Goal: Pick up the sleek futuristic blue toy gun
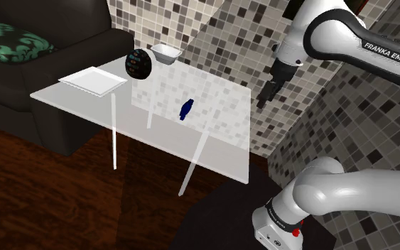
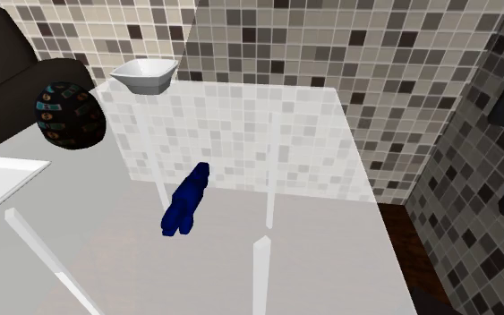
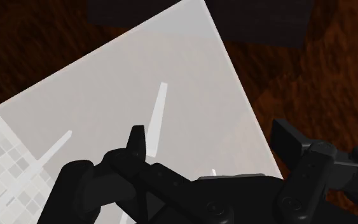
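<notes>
Blue toy gun [image 1: 185,109] [image 2: 185,200]: lay mid-surface on the bench [image 1: 219,153], well apart from every edge, bare room all round. Fingers [image 3: 137,143]: released, spread, empty; hung near the bench's right edge, shoulder view.

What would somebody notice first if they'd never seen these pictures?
Probably the little dark blue toy gun, lying alone in the middle of the see-through table. Then the big white robot arm at the shoulder view's right, with its black gripper up near the table's corner.
</notes>
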{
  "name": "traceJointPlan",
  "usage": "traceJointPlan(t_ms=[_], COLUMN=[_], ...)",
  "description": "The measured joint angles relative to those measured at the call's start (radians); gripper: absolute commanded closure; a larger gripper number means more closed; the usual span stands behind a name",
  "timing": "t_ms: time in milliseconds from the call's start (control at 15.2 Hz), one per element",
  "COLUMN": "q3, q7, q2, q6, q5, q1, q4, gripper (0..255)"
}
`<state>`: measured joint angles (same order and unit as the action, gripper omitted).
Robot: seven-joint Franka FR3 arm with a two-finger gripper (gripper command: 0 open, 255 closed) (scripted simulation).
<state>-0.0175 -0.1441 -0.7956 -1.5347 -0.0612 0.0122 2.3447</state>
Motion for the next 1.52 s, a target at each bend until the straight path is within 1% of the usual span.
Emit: traceJointPlan(t_ms=[66,198,462,726,1188,1386,1518], q3=[0.000,0.010,0.038,0.067,0.092,0.099,0.104], q7=[0.000,0.027,0.108,0.197,0.329,0.387,0.428], q2=[0.000,0.032,0.149,0.281,0.532,0.646,0.722], q6=[0.000,-0.032,-0.137,-0.263,-0.424,-0.482,-0.506], q5=[0.000,0.009,0.032,0.051,0.056,0.053,0.049], q1=[0.000,-0.003,-0.014,-0.023,-0.047,-0.054,-0.055], q4=[0.000,0.001,-0.009,-0.014,-0.108,-0.164,-0.217], gripper=[0,0,0,0,0,0,0])
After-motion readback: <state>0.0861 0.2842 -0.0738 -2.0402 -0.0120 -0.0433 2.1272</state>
